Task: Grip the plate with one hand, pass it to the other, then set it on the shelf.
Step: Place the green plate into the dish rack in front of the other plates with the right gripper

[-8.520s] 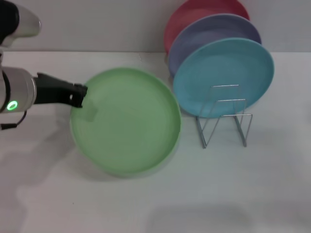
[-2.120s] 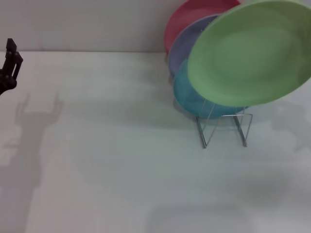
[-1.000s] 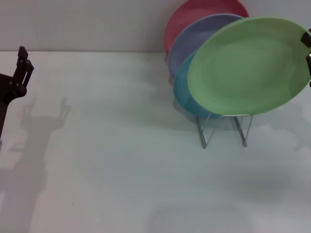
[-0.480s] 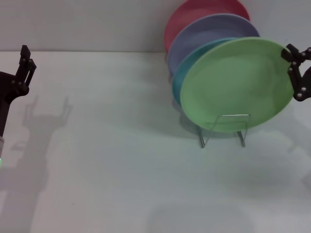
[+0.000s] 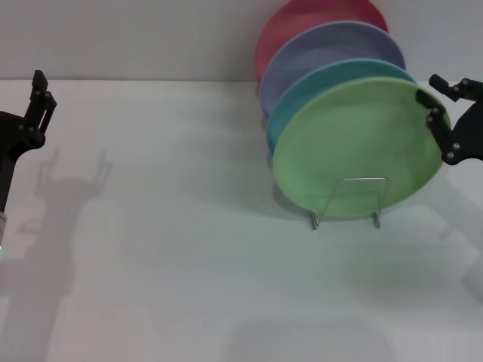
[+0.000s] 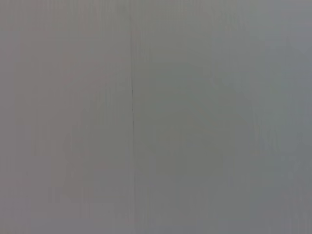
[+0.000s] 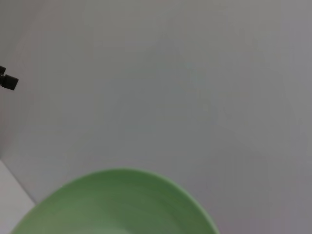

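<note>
The light green plate [image 5: 355, 143] stands upright in the front slot of the silver wire shelf [image 5: 362, 179], leaning against the turquoise plate [image 5: 302, 98]. My right gripper [image 5: 427, 87] is at the plate's upper right rim. Its fingers are nearly closed, one in front of the rim and one behind it. The plate's rim also shows in the right wrist view [image 7: 117, 204]. My left gripper [image 5: 41, 87] is open and empty at the far left, pointing up. The left wrist view shows only a plain grey surface.
Behind the green plate, the turquoise plate, a lavender plate [image 5: 332, 45] and a red plate [image 5: 302, 19] stand in the same shelf. The white table [image 5: 189, 249] stretches in front and to the left. A wall runs behind it.
The green plate has come down from above the shelf into its front slot. My right gripper's fingers have closed on its rim. My left gripper has moved to the far left.
</note>
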